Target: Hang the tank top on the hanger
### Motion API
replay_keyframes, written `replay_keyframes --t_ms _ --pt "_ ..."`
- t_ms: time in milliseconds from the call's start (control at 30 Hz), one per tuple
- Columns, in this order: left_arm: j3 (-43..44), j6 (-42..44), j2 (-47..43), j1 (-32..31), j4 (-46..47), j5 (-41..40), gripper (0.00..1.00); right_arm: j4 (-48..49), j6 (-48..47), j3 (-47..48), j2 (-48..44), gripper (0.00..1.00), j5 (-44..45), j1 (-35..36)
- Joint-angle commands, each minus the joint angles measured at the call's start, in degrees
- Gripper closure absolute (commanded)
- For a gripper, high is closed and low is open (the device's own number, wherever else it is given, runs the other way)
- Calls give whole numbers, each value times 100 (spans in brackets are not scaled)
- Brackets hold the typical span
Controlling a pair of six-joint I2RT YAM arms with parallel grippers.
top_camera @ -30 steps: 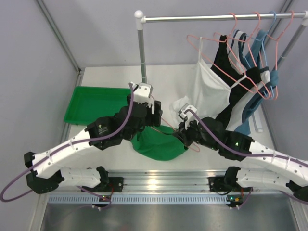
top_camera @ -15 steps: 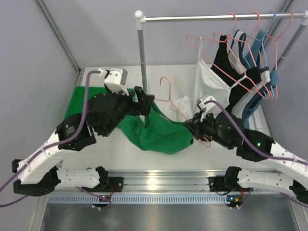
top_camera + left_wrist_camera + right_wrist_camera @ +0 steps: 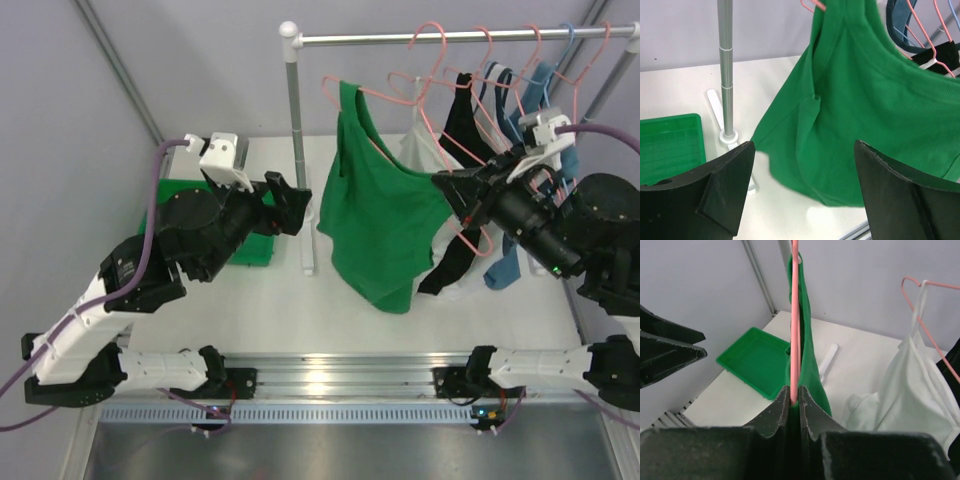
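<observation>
Tank top (image 3: 385, 215) hangs long axis vertical, straps uppermost, on hanger (image 3: 794, 315). Right fingers (image 3: 777, 407) pinch its wire. Left fingers (image 3: 725, 175) spread.

The white table (image 3: 260, 320) carries a green tray (image 3: 670, 150) (gridded inside) on its left side, with the clothes rack's white foot (image 3: 715, 106) just beside it.

Bright, even light, soft shadows
We saw glare on the metal rail (image 3: 320, 380), and the hem of the tank top (image 3: 865, 115) looked blurred in the left wrist view.
</observation>
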Motion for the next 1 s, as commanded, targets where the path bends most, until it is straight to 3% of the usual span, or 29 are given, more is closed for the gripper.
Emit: replay_keyframes --t_ms 0,133,400,500,700,967 --pt "83 121 -23 -20 -41 -71 15 -151 -280 713 297 100 320 68" --pt "4 112 -32 -20 -41 -106 15 -282 -193 663 368 100 337 68" --pt "-198 77 -50 -11 47 -107 14 -107 203 -427 121 100 408 -11" --pt "-242 112 -23 -20 117 -54 14 -72 141 -437 227 100 67 -361" --pt "-374 130 30 -11 214 8 14 262 45 -358 411 100 -1453 -1908" --pt "-462 139 3 -2 249 17 14 254 -44 529 894 100 -1903 -2796"
